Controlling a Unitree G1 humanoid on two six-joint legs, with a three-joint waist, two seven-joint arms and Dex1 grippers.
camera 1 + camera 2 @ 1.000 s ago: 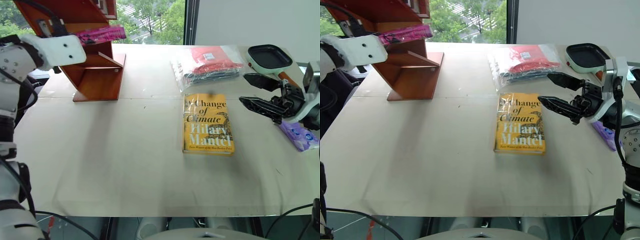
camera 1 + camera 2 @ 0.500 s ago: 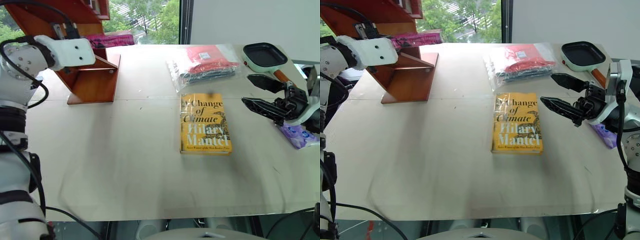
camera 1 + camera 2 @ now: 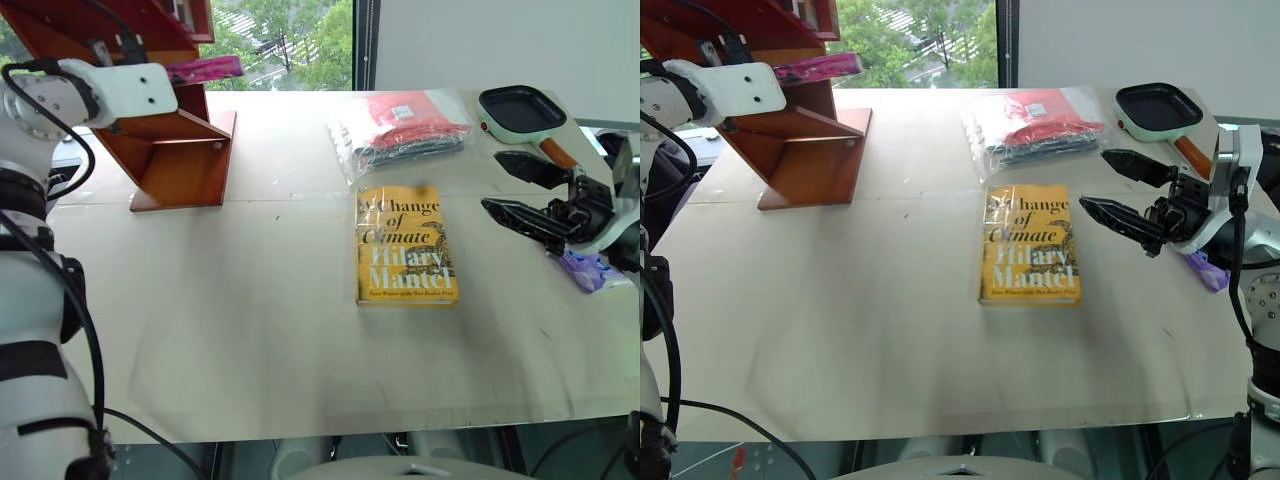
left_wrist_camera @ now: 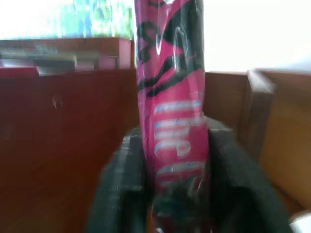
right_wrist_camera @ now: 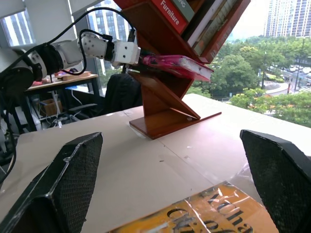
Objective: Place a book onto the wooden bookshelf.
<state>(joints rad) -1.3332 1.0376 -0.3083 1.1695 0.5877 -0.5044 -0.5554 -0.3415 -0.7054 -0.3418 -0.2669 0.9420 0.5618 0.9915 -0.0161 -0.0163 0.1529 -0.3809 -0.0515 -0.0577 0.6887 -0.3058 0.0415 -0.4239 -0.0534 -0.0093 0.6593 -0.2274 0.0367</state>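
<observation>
The pink book (image 3: 205, 68) is held level in a slot of the reddish-brown wooden bookshelf (image 3: 185, 150), its free end sticking out toward the window. My left gripper (image 4: 172, 160) is at the book's near end, and the blurred left wrist view shows the book between its fingers. The book's pink cover (image 4: 170, 97) runs straight ahead between brown shelf boards. In the right wrist view the book (image 5: 177, 63) is held above a slanted board. My right gripper (image 3: 520, 190) hovers open and empty to the right of the yellow book.
A yellow "A Change of Climate" book (image 3: 405, 243) lies mid-table. Behind it is a plastic bag of red clothes (image 3: 405, 120). A small pan (image 3: 520, 108) and a purple packet (image 3: 590, 268) sit by the right edge. Other books (image 5: 194, 14) fill the upper shelf.
My left hand has shifted a little further toward the shelf with the pink book, and its arm has bent. The head view has shifted slightly. The right gripper has stayed in place.
</observation>
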